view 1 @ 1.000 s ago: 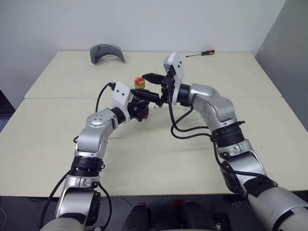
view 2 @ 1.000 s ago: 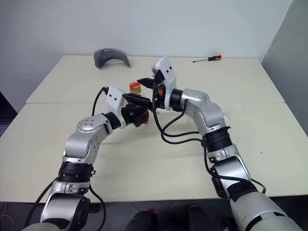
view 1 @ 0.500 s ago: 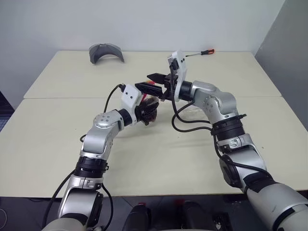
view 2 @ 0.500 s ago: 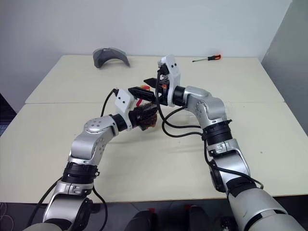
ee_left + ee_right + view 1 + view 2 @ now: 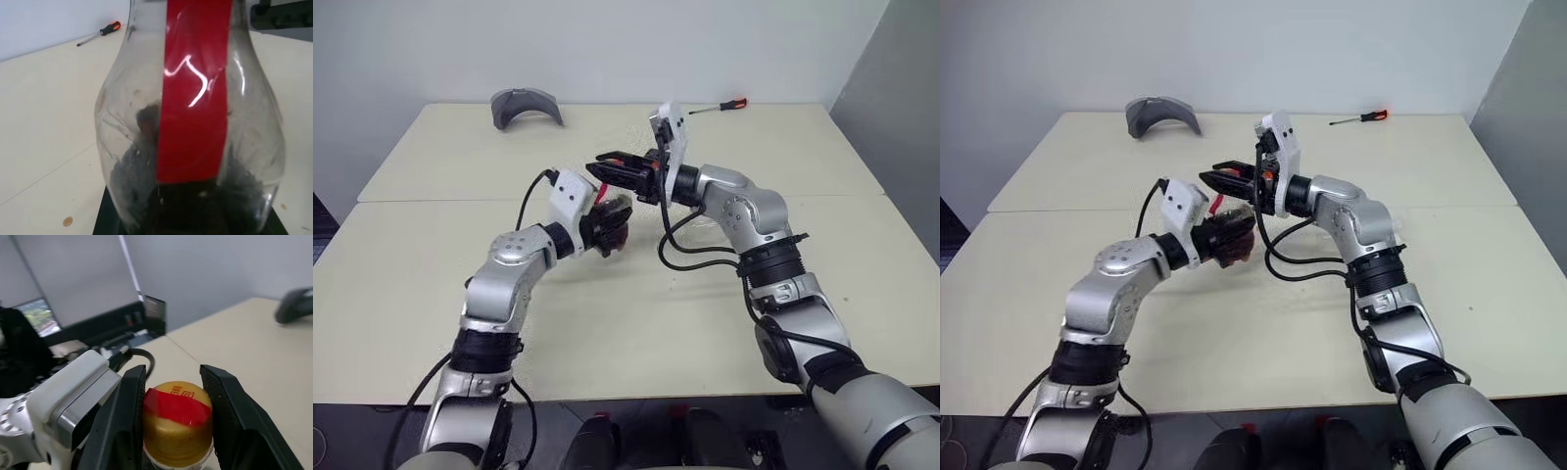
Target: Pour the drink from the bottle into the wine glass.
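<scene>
The bottle is a squat clear one with a red label band and a little dark drink at its base. My left gripper is shut on its body and holds it off the table, tilted. My right gripper reaches in from the right, its two black fingers pressed against either side of the yellow cap, which carries a red strip. A faint clear shape by my right forearm may be the wine glass; the arm hides most of it.
A grey curved object lies at the table's back left. An orange-handled screwdriver lies at the back right. A seam crosses the table behind my hands. A black cable loops under my right wrist.
My right gripper's fingers have gone from wide open beside the cap to closed against it. My left hand has drawn the bottle back a little.
</scene>
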{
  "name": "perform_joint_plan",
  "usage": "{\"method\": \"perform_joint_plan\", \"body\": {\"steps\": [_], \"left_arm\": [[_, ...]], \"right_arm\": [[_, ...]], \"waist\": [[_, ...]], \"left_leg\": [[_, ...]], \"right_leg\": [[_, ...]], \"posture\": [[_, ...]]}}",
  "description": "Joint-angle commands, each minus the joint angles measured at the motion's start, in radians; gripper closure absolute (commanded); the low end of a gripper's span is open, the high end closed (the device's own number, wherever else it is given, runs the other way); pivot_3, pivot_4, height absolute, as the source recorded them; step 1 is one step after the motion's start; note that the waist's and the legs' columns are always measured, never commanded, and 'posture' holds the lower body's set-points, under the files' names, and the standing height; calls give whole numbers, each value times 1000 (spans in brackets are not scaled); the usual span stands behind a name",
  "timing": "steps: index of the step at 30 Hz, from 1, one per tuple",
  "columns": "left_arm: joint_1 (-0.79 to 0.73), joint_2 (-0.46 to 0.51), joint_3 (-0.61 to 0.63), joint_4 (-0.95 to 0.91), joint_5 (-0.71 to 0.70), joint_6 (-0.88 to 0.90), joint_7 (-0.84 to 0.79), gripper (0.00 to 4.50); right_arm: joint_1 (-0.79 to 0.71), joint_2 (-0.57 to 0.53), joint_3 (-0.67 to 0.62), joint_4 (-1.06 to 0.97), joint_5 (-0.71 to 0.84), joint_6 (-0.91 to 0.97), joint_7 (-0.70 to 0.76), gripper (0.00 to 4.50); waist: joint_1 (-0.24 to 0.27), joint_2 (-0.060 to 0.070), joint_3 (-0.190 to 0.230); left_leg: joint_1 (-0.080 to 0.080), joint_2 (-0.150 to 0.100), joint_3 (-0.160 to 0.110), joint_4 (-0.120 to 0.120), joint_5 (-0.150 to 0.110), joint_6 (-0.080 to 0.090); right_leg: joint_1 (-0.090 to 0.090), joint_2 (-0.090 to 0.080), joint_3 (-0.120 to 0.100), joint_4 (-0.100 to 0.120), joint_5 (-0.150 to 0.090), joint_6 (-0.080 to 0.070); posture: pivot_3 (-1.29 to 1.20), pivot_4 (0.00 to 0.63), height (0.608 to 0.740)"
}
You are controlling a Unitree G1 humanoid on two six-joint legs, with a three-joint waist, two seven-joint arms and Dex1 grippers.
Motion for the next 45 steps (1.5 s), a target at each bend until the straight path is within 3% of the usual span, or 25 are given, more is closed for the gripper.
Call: {"method": "perform_joint_plan", "body": {"steps": [1,4,7,13,16,17,24,31,39,42,45], "left_arm": [[62,43,15,-277,-187,95,-80,3606],[156,107,69,-481,-378,222,-89,3653],[210,146,102,-557,-473,274,-59,3691],[255,177,107,-543,-469,251,-23,3698],[229,171,116,-488,-448,237,6,3707],[221,162,120,-468,-439,234,26,3708],[130,119,78,-300,-319,133,76,3708],[12,93,7,-137,-242,34,17,3708],[-25,80,-13,-85,-209,-2,-15,3708],[-17,85,-6,-92,-210,1,-22,3708],[-14,88,-1,-96,-210,3,-24,3708]], "right_arm": [[-63,-44,21,-148,170,103,284,3063],[-90,-116,122,-159,200,202,525,3063],[-105,-120,147,-108,153,141,580,3063],[-112,-141,100,-75,148,136,525,1128],[-66,-211,35,-177,206,262,432,52],[-44,-231,10,-220,225,302,392,0],[83,-229,-34,-455,208,310,115,0],[55,-89,-6,-417,96,176,-136,0],[27,-38,-8,-344,75,127,-189,0],[32,-52,10,-340,80,137,-151,565],[37,-56,14,-340,82,143,-140,1590]], "waist": [[2,0,0],[2,0,0],[3,0,0],[8,1,1],[12,1,1],[14,1,1],[8,2,1],[4,2,1],[4,2,1],[4,2,1],[4,2,1]], "left_leg": [[-3,0,0,1,0,0],[-8,0,0,4,0,0],[-7,0,-1,3,-1,3],[-2,0,-1,4,-1,4],[-5,0,-2,7,-1,3],[-7,0,-2,9,-1,2],[-7,0,-1,11,-2,4],[-8,0,-1,11,0,0],[-8,0,-1,11,1,0],[-8,0,-1,11,1,0],[-8,0,-1,11,1,0]], "right_leg": [[-3,0,0,0,0,0],[-6,-1,0,-1,0,0],[-5,-1,0,0,0,0],[-4,1,-1,8,2,-3],[-5,1,-1,6,2,-3],[-5,1,-1,5,2,-3],[-6,1,-1,8,2,-2],[-6,1,-1,8,2,-2],[-6,1,0,8,2,-2],[-6,1,0,8,2,-2],[-6,1,0,8,2,-2]], "posture": [[0,150,740],[0,150,740],[0,150,740],[0,150,740],[0,150,740],[0,150,740],[0,150,740],[0,150,740],[0,150,740],[0,150,740],[0,150,740]]}}
